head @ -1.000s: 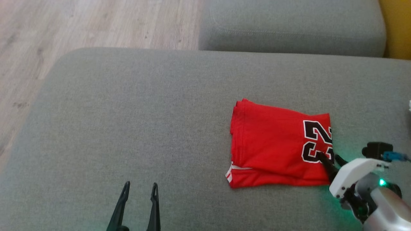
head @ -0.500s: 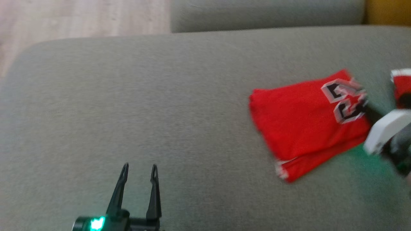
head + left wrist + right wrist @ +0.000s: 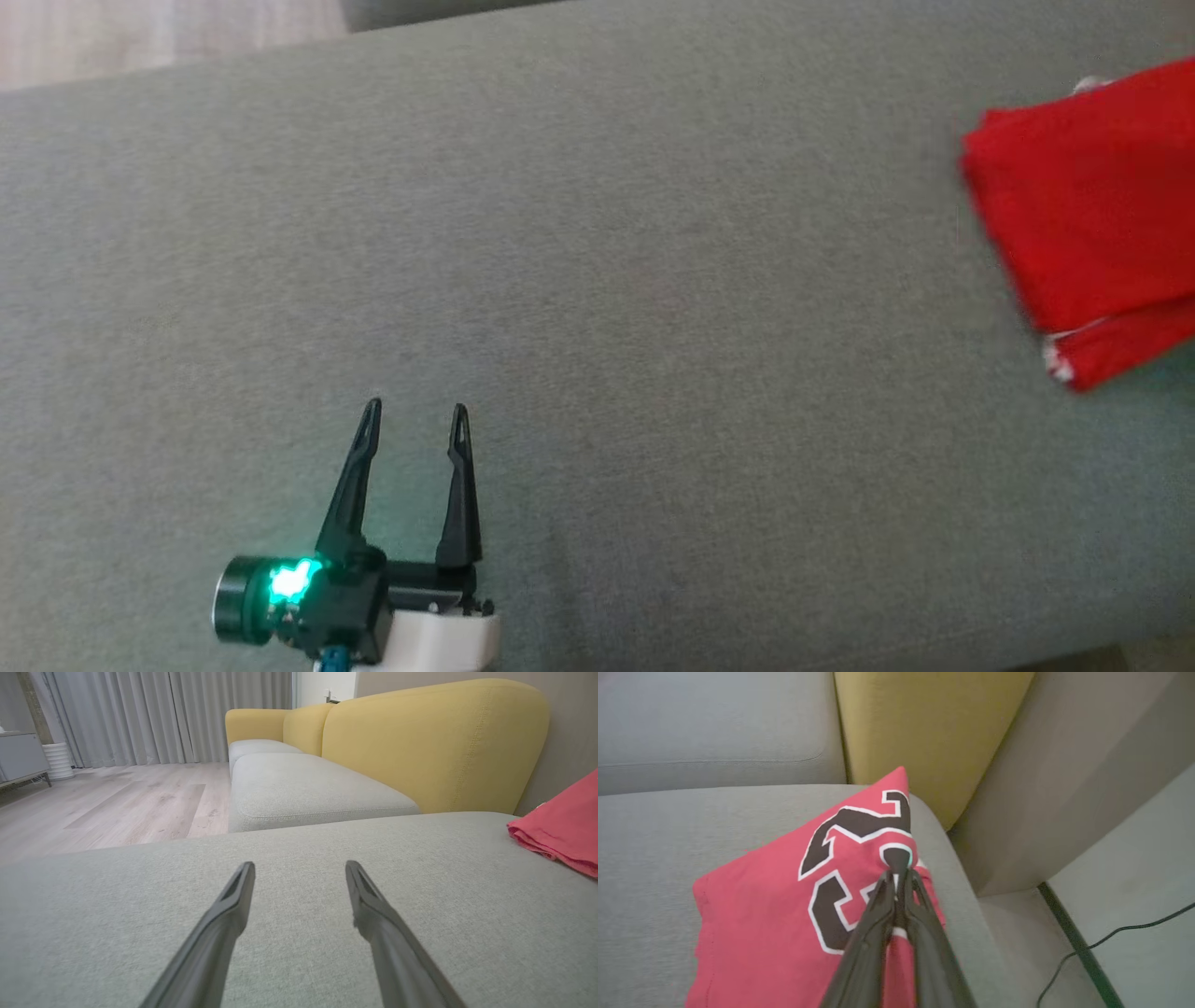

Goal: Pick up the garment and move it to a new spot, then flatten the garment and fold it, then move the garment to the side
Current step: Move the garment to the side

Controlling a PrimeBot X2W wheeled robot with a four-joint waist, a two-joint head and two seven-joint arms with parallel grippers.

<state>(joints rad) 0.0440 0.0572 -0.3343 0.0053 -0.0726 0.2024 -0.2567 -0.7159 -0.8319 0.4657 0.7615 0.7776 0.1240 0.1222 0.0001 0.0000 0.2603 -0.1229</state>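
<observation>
One red garment lies folded on the grey seat cushion of a sofa, at the cushion's rounded end beside the yellow backrest. It bears two black numerals edged in white; the lower one is partly hidden behind the right gripper. That gripper's two fingers are pinched together on the cloth's edge, which peaks up at their tips. In the head view the garment is cut off by the right border and slightly blurred, with a white-trimmed layer showing beneath. The left gripper sits well apart from it over bare cushion, its two fingers spread wide with nothing between them. One dark cable trails across the floor past the sofa's end.
</observation>
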